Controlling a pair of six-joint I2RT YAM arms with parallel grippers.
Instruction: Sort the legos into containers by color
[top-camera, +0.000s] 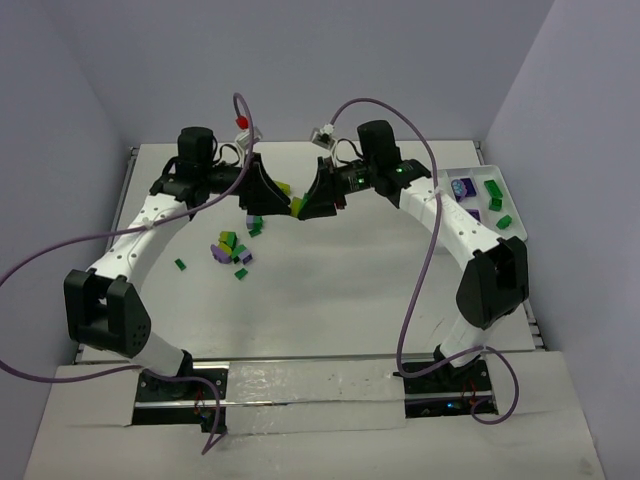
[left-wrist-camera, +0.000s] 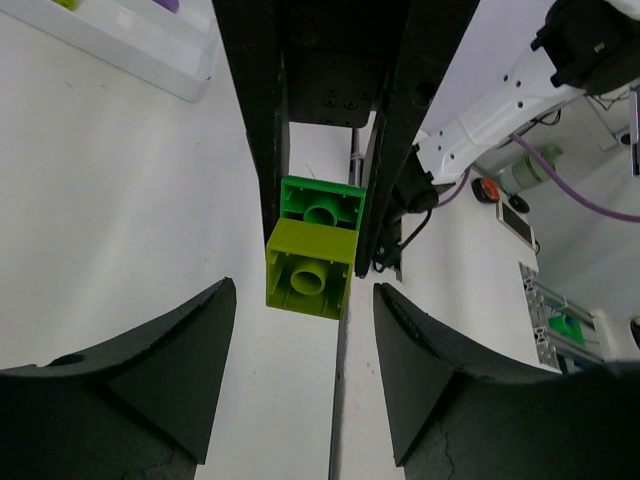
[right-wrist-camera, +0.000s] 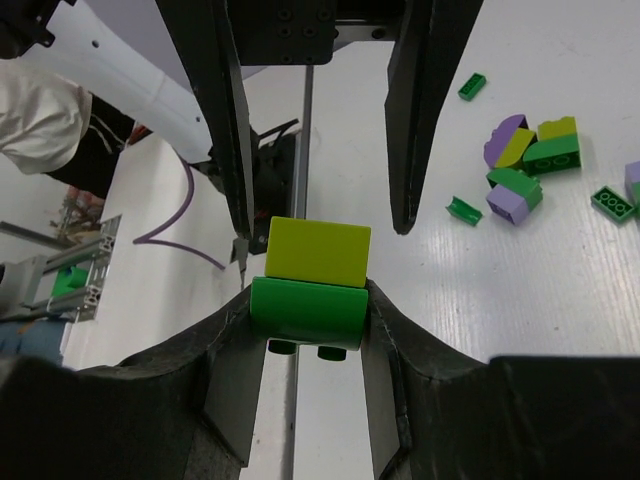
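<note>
Two legos are stuck together: a dark green brick (right-wrist-camera: 305, 312) with a yellow-green brick (right-wrist-camera: 318, 252) on it. My right gripper (right-wrist-camera: 306, 292) is shut on the dark green one, holding the pair above the table. My left gripper (left-wrist-camera: 303, 292) faces it, open, its fingertips just short of the yellow-green brick (left-wrist-camera: 308, 272) and to either side of it. From above, both grippers (top-camera: 272, 198) (top-camera: 310, 203) meet at the table's middle back. Loose legos (top-camera: 232, 252) lie in a pile below them. A white container (top-camera: 515, 215) at the right holds green and purple bricks.
One green brick (top-camera: 180, 264) lies alone left of the pile. Purple cables (top-camera: 425, 270) loop off both arms. A container's rim (left-wrist-camera: 130, 55) shows in the left wrist view's top left. The table's right edge runs beside the container.
</note>
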